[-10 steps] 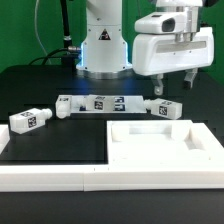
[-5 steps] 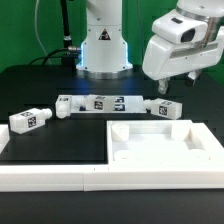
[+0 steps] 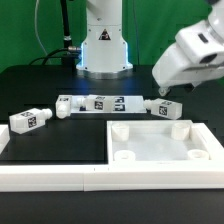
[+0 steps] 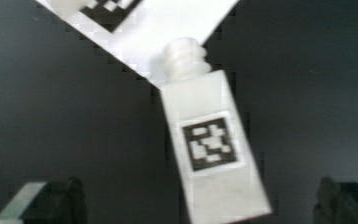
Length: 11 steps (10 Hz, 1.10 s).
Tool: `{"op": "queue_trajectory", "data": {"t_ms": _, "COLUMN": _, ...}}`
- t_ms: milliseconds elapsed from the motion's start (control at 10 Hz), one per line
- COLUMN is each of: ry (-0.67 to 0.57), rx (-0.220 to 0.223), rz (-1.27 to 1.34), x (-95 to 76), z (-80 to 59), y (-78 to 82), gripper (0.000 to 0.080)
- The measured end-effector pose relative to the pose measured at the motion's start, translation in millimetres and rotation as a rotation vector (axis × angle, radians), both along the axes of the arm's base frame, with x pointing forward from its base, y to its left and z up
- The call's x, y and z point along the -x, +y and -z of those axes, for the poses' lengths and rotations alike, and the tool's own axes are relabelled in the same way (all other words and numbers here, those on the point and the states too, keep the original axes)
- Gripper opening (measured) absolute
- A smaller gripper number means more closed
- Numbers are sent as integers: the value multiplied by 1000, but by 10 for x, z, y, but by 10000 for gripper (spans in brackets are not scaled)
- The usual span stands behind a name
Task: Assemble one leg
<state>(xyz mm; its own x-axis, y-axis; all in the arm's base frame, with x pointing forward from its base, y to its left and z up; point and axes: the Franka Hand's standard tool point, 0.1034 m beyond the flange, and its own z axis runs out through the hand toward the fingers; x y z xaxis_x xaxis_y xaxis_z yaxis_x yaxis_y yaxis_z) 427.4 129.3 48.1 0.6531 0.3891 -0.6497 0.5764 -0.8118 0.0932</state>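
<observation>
At about two o'clock in the exterior view, the gripper [image 4: 202, 197] hung tilted over the black table [image 3: 25, 88], empty and clear of every part. Its fingers [image 4: 48, 198] were spread wide. In the wrist view they stood on either side of the leg [image 3: 168, 109] below, and neither touched it.

That leg lay flat on the table, at three o'clock from the marker board [image 3: 100, 102] and just past the twelve-o'clock edge of the panel [image 3: 150, 126]. One tagged side faced up. Its round peg pointed toward nine o'clock, at the board's end. In the wrist view the peg reached the board's edge, but whether the two touched could not be told.

The other three legs lay on their sides, two at nine o'clock from the board and one on it, well apart from the first, with tags facing the camera.

The panel sat rim up at about five o'clock in the exterior view, with raised corner holes showing. The arm's base [image 3: 100, 45] stood at twelve o'clock, behind the board.
</observation>
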Motion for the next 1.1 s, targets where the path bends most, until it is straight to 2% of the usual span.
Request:
{"op": "queue_trajectory", "data": {"t_ms": 100, "ry": 72, "rx": 58, "rz": 20, "x": 53, "z": -18, "y": -36, "gripper": 649}}
{"op": "queue_trajectory", "data": {"t_ms": 200, "ry": 116, "rx": 97, "rz": 30, "x": 43, "z": 0, "y": -47, "gripper": 649}}
{"op": "queue_trajectory", "data": {"t_ms": 400, "ry": 121, "rx": 111, "rz": 45, "x": 32, "z": 16, "y": -61, "gripper": 649}}
{"op": "queue_trajectory", "data": {"t_ms": 500, "ry": 145, "rx": 149, "rz": 77, "x": 97, "z": 19, "y": -80, "gripper": 649}}
{"op": "queue_trajectory", "data": {"t_ms": 600, "ry": 152, "rx": 168, "rz": 91, "x": 92, "z": 22, "y": -49, "gripper": 649}}
{"op": "queue_trajectory", "data": {"t_ms": 800, "ry": 151, "rx": 209, "rz": 118, "x": 75, "z": 123, "y": -50, "gripper": 649}}
{"op": "queue_trajectory", "data": {"t_ms": 1100, "ry": 133, "rx": 243, "rz": 154, "x": 73, "z": 219, "y": -48, "gripper": 649}}
